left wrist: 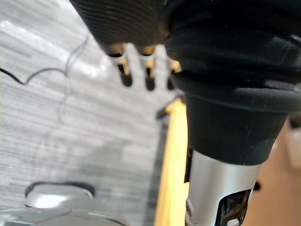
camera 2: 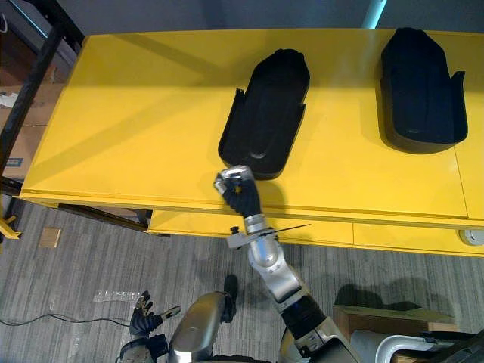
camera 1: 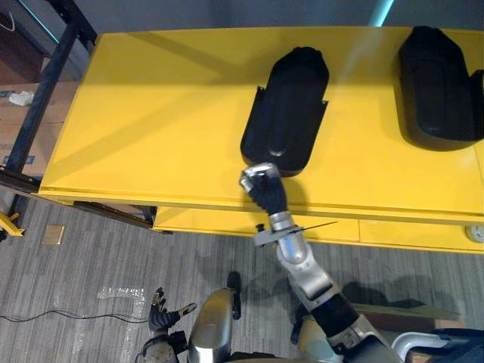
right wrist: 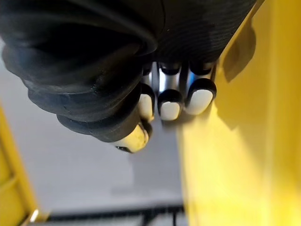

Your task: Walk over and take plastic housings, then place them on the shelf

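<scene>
Two black plastic housings lie on the yellow table (camera 1: 151, 113): one in the middle (camera 1: 287, 106), hollow side up, and one at the far right (camera 1: 435, 83). My right hand (camera 1: 261, 184) is raised at the table's front edge, right at the middle housing's near end. Its fingers (right wrist: 170, 101) are curled and hold nothing. My left hand (camera 1: 160, 311) hangs low over the grey floor at the lower left, fingers (left wrist: 126, 70) relaxed and empty.
A dark metal rack (camera 1: 45, 91) with cardboard boxes (camera 1: 15, 113) behind it stands left of the table. A lower yellow shelf (camera 1: 204, 221) juts out under the table's front edge. A cardboard box (camera 2: 378, 318) lies on the floor at the lower right.
</scene>
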{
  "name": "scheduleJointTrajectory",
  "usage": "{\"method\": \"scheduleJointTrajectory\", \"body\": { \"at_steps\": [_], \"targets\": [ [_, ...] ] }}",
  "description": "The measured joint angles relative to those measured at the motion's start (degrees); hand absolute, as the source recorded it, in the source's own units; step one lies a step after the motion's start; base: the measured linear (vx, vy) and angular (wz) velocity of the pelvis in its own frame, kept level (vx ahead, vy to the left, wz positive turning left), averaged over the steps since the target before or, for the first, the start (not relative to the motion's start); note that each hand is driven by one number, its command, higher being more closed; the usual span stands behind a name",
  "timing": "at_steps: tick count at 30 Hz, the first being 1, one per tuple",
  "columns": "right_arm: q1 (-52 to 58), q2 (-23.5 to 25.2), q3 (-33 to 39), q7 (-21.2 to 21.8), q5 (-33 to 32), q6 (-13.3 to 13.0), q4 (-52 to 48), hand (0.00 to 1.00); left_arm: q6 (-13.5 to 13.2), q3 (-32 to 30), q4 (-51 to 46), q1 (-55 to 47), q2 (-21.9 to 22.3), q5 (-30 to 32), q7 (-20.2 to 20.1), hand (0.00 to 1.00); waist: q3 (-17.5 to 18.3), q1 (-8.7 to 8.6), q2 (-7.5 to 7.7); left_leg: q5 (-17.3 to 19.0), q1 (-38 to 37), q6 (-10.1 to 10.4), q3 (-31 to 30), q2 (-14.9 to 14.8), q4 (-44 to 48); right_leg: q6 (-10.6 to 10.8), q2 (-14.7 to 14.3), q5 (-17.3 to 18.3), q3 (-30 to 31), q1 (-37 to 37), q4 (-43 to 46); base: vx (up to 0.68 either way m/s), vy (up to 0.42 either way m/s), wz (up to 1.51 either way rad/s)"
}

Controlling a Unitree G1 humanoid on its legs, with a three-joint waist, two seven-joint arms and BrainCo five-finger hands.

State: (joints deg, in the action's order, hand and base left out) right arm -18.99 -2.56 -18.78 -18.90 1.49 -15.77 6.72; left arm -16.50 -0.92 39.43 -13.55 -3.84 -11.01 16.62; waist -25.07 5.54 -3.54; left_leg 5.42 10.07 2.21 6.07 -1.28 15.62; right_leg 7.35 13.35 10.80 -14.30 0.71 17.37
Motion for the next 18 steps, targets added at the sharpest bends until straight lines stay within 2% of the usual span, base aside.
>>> {"method": "scheduleJointTrajectory", "body": {
  "at_steps": [12,18],
  "targets": [
    [-3.12,-1.77,7.05,-1.01,2.15,0.55,3.33,1.0,-0.09,-0.1,0.02,-0.49,0.06,0.13,-0.02,0.0,-0.11,-0.08,0.21,-2.08,-2.1,-0.09,-0.51,1.05,-3.38,0.02,0.92,-0.01,-1.19,-1.11,0.03,0.0,-0.003,0.03],
    [-5.05,-2.24,7.52,-1.02,2.16,0.5,5.56,1.0,-0.08,-0.11,0.0,-0.52,0.05,0.09,0.02,0.0,-0.16,-0.1,0.29,-3.3,-3.22,-0.04,-0.52,1.25,-5.59,0.05,1.06,-0.04,-1.34,-1.39,-0.03,0.0,0.0,0.0]
  ]
}}
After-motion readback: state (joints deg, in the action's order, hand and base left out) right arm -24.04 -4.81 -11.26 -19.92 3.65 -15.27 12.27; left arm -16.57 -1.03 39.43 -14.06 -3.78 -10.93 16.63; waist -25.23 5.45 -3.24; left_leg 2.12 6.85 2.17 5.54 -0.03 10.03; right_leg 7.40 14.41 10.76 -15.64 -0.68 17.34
